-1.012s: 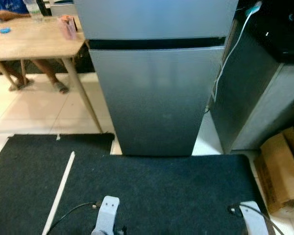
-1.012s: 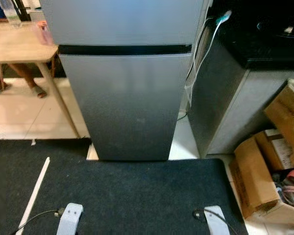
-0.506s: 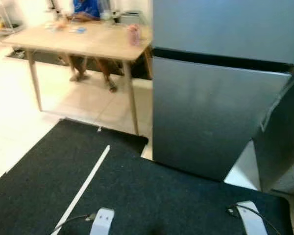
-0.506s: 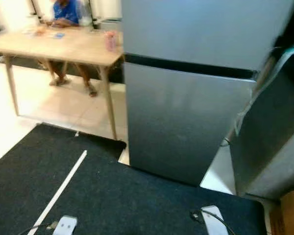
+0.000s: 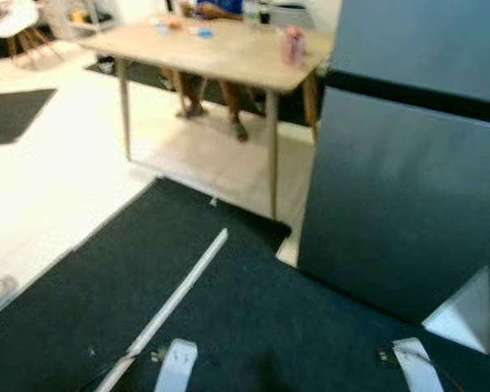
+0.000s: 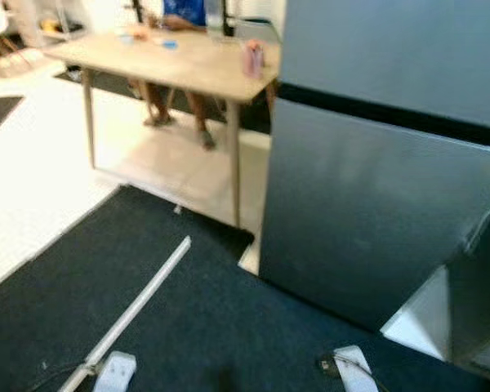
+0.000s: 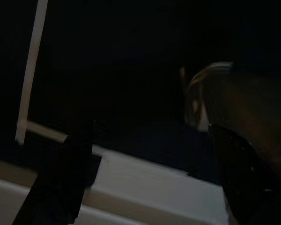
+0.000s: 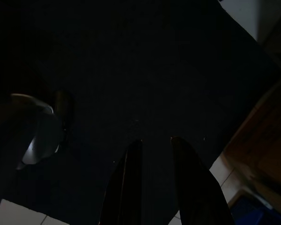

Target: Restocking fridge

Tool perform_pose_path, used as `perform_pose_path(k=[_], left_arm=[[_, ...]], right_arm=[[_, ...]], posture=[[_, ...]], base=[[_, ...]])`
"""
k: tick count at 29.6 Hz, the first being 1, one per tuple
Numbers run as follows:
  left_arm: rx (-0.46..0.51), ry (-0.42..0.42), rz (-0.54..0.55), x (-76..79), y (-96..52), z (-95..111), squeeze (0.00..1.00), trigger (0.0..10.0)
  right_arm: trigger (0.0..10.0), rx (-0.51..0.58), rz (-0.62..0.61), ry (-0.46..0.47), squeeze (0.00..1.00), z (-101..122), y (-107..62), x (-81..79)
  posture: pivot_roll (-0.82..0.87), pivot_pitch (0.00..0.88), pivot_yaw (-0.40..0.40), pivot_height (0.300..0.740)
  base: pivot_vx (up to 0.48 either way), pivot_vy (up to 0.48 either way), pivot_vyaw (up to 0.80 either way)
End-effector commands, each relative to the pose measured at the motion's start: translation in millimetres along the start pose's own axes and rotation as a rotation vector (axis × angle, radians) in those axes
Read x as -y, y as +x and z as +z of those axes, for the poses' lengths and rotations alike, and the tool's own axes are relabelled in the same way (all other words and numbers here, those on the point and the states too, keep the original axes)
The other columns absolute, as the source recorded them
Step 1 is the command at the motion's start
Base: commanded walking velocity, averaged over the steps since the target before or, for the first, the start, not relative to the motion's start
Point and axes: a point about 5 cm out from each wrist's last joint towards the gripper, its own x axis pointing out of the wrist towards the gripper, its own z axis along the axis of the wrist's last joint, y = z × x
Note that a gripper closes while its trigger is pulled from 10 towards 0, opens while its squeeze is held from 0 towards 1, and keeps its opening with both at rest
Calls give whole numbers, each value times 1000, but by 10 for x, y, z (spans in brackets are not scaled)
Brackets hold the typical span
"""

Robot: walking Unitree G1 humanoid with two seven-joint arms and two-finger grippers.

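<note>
The silver fridge (image 5: 400, 188) stands at the right with both doors shut and a black band between them. I face it at an angle from the black mat (image 5: 229, 318). Both silver arms hang low at the bottom edge, left arm (image 5: 175, 367) and right arm (image 5: 415, 367). In the dark left wrist view my left gripper (image 7: 147, 136) hangs over the mat, its fingers (image 7: 61, 183) wide apart and holding nothing. My right gripper (image 8: 155, 140) hangs over the mat too.
A wooden table (image 5: 229, 61) stands left of the fridge with a pink cup (image 5: 293, 45) on its near corner. A person sits behind it, legs (image 5: 204, 98) under the top. A white strip (image 5: 184, 286) lies on the mat. Pale tiled floor (image 5: 57, 180) spreads left.
The whole picture has swung: the camera turned left. The fridge slid from the centre to the right, and the table and open floor came into view. Both arms still hang.
</note>
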Motion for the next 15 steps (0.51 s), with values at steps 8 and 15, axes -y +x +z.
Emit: perform_pose_path(k=[8,15], left_arm=[[-10,39,-13,10,2,2,0,10000],[-11,95,-13,-40,-2,37,0,10000]], right_arm=[[10000,-28,-11,-45,0,-82,-7,1],[10000,-39,-2,-90,0,-114,-9,-33]], posture=[[-9,0,-1,740],[-13,0,0,740]], base=[[0,0,0],[0,0,0]])
